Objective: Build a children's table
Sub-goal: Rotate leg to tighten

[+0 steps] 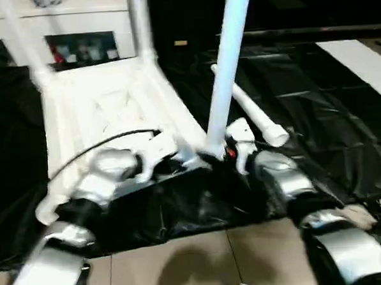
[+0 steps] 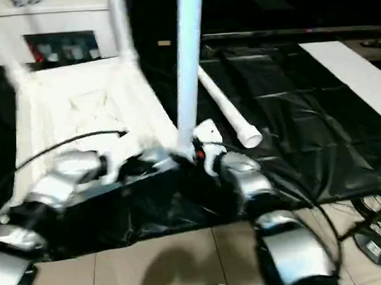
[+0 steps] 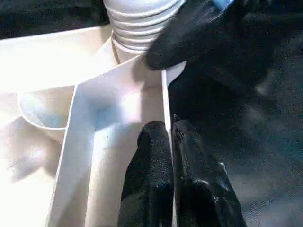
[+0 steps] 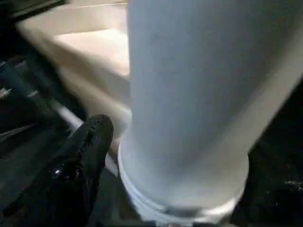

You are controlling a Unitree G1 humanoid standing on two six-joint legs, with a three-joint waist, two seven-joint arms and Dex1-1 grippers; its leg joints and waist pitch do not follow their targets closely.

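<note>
The white plastic table top [image 1: 112, 108] lay upside down on black sheeting [image 1: 317, 123] on a work table. The left gripper [image 3: 168, 142] pinched its thin raised rim with clenched jaws. The right gripper [image 1: 232, 154] stood loose around a smooth round leg [image 1: 228, 64] in the near corner socket. That leg's ridged end probably needed pushing down next. Another leg [image 1: 256, 117] lay beside.

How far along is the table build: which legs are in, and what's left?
Two white tubular legs stand in the far sockets of the upturned white plastic tabletop. In hand: a third leg stands in the near corner socket, the left end effector pinching the rim. Left: the fourth leg lies on the black sheet.
</note>
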